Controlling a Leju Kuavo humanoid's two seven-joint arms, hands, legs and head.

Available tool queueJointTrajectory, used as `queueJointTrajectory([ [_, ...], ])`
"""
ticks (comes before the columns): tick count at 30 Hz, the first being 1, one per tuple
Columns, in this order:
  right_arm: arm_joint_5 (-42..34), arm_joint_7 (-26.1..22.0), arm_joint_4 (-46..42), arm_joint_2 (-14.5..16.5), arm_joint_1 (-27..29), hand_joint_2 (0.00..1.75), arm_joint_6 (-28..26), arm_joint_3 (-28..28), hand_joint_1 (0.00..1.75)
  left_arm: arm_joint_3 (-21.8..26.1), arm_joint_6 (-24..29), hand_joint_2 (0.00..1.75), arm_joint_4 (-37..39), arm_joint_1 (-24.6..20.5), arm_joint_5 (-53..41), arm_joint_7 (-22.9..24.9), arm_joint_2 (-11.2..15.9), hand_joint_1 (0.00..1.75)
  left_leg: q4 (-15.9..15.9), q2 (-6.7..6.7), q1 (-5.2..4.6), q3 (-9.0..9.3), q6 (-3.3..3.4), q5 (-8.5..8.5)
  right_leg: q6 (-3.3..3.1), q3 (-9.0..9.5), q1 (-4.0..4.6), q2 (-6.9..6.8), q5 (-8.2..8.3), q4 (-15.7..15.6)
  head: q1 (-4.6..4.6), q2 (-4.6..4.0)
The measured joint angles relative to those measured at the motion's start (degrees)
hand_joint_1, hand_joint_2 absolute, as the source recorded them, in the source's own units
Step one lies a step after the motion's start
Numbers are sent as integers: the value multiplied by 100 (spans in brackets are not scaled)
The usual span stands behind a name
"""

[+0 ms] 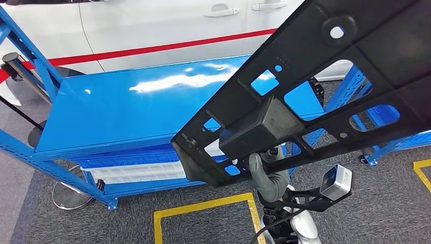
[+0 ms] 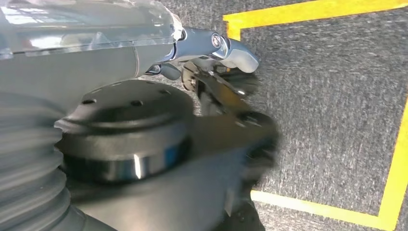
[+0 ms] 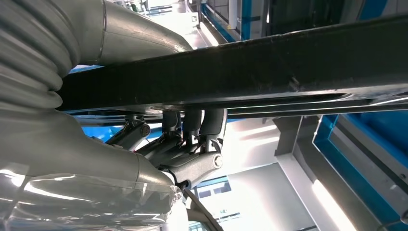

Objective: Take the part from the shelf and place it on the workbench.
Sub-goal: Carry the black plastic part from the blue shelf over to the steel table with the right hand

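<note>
I see the long black plastic part [image 1: 325,86] — a flat frame pierced with rectangular and round cut-outs, with a boxy block on the face toward me — held up in the air close to the head camera. It runs tilted from low near the front edge of the blue workbench up toward the right, and it hides much of that bench's right end. It touches nothing but the hand.

My right hand [image 1: 264,170] is under the part's lower end, just beside the boxy block; a grey thumb shows below the frame. In the right wrist view the dark fingers [image 3: 192,122] curl up against one side of the black bar [image 3: 250,62] while the thick grey thumb lies along the other side — so the hand is clamped on the part.

The glossy blue metal workbench [image 1: 117,101] stands ahead of me, its top bare where I can see it. On its lower level, by the front edge, lies a white slatted tray [image 1: 137,172]. Behind the bench is a white car [image 1: 152,25] with a red barrier belt stretched in front of it.

My left hand [image 2: 216,53] hangs over grey carpet [image 2: 327,96] marked with yellow tape [image 2: 308,9]. The picture is blurred, and I cannot tell how its fingers stand.
</note>
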Motion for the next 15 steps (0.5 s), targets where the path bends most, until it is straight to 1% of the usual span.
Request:
queueJointTrajectory([
  [1, -21, 29, 5, 0, -29, 175, -2, -10, 175, 0, -1, 175, 0, -11, 2, 0, 3, 0, -431, -2, -14, 300, 31, 7, 25, -32, 1, -1, 53, 2, 2, 0],
  [2, -37, 51, 16, 0, -55, 175, -4, -19, 175, 0, -1, 175, 0, -20, 4, -1, 5, 0, -747, -4, -34, 499, 66, -25, 57, -44, -2, -6, 103, -5, 5, 0],
  [3, -44, 66, 31, 1, -80, 175, -9, -24, 175, 1, -2, 175, 0, -27, 7, 0, 7, 0, -923, -6, -56, 589, 100, -69, 94, -47, -9, -13, 156, -17, -4, 0],
  [4, -44, 84, 50, 1, -103, 175, -21, -27, 175, 2, -2, 175, 1, -28, 8, 3, 8, 0, -975, -7, -73, 591, 135, -47, 134, -43, -20, -19, 217, -45, -12, 0],
  [5, -40, 109, 69, 1, -119, 175, -36, -31, 175, 3, -2, 175, 1, -29, 10, 9, 7, 0, -998, -2, -64, 561, 178, 21, 174, -44, -24, -20, 260, -74, -23, 0],
  [6, -33, 134, 86, 1, -131, 175, -59, -36, 175, 5, -2, 175, 1, -31, 11, 17, 7, 0, -1032, 7, -54, 529, 222, 95, 205, -70, -25, -10, 227, -60, -34, 0],
  [7, -24, 157, 102, 1, -139, 175, -83, -41, 175, 7, -1, 175, 1, -33, 13, 23, 6, 0, -1066, 18, -38, 480, 266, 182, 228, -121, -27, 1, 92, 32, -31, 0],
  [8, -13, 172, 117, -1, -145, 175, -102, -48, 175, 8, -1, 175, 1, -35, 14, 27, 5, 0, -1091, 29, -23, 411, 298, 272, 247, -207, -29, 10, -158, 261, -29, 0],
  [9, -5, 178, 135, -2, -147, 175, -117, -51, 175, 9, -1, 175, 1, -35, 19, 26, 5, 0, -1091, 35, -32, 325, 317, 344, 260, -312, -34, 17, -462, 600, -27, 0],
  [10, 0, 181, 157, -3, -147, 175, -124, -53, 175, 11, -3, 175, 1, -34, 25, 23, 5, 0, -1082, 40, -37, 227, 325, 414, 276, -409, -39, 17, -717, 988, -27, 0],
  [11, 3, 184, 181, -6, -142, 175, -127, -55, 175, 13, -5, 175, 1, -31, 33, 19, 5, 0, -1069, 44, -44, 126, 323, 481, 293, -467, -41, 16, -862, 1330, -27, 0],
  [12, 3, 185, 206, -9, -136, 175, -128, -57, 175, 16, -7, 175, 1, -29, 41, 14, 5, 0, -1049, 47, -49, 24, 318, 543, 303, -447, -41, 16, -861, 1516, -28, 0],
  [13, 4, 185, 229, -13, -131, 175, -128, -59, 175, 19, -8, 175, 1, -28, 45, 10, 5, 0, -1019, 50, -51, -81, 308, 600, 305, -328, -41, 16, -757, 1510, -28, 0],
  [14, 5, 185, 249, -16, -129, 175, -128, -60, 175, 20, -9, 175, 1, -28, 49, 7, 5, 0, -981, 50, -52, -184, 294, 651, 298, -97, -41, 16, -616, 1294, -28, 0],
  [15, 5, 185, 263, -19, -130, 175, -128, -61, 175, 21, -10, 175, 1, -29, 50, 4, 4, 0, -933, 48, -52, -276, 276, 697, 281, 214, -40, 17, -556, 916, -29, 0],
])
